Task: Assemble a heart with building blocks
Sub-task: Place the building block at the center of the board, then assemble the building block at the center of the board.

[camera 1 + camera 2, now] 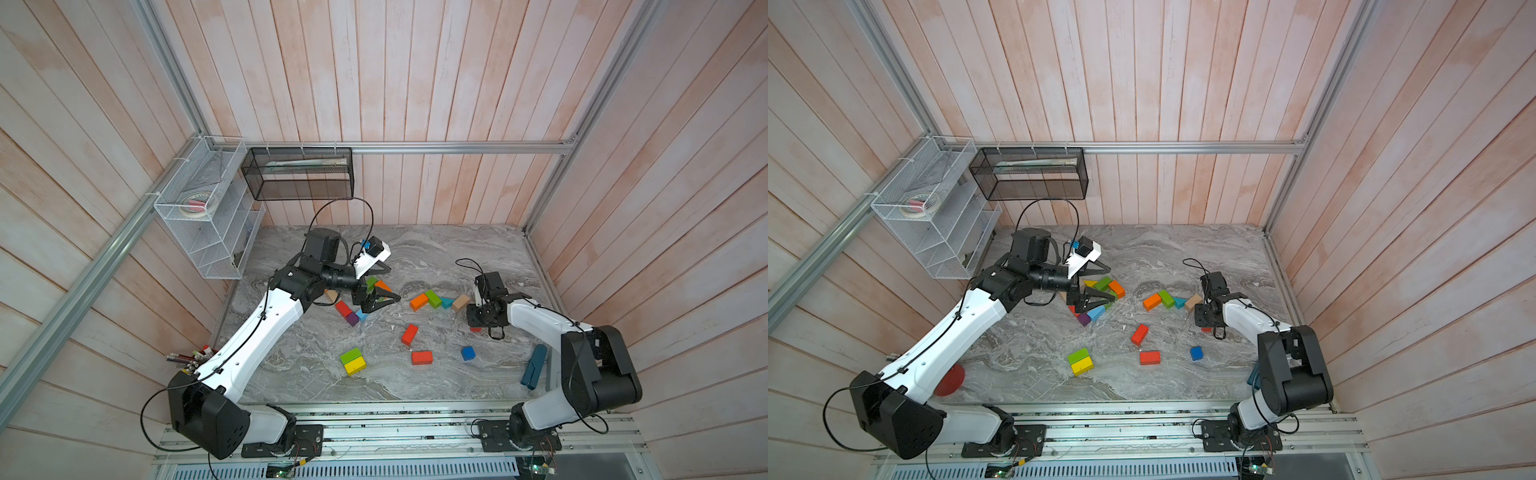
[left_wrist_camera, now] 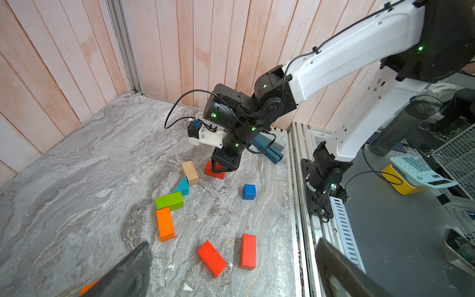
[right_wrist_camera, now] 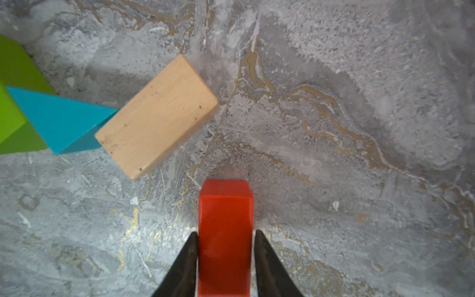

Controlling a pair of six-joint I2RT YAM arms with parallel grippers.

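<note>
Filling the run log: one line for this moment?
left claw: open, empty | right claw: astride red wooden brick on marble tabletop, grip unclear

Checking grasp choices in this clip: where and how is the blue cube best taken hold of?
Probably from straight above, tool closing on two opposite side faces of the blue cube: it sits flat on the table, alone, with bare space on all sides.

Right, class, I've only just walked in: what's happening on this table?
Two robot arms are working with building blocks scattered over the marble table. The right gripper straddles a red brick lying on the table; whether it grips is unclear. The left gripper hangs wide open over other blocks. No heart shape is recognisable yet.
</note>
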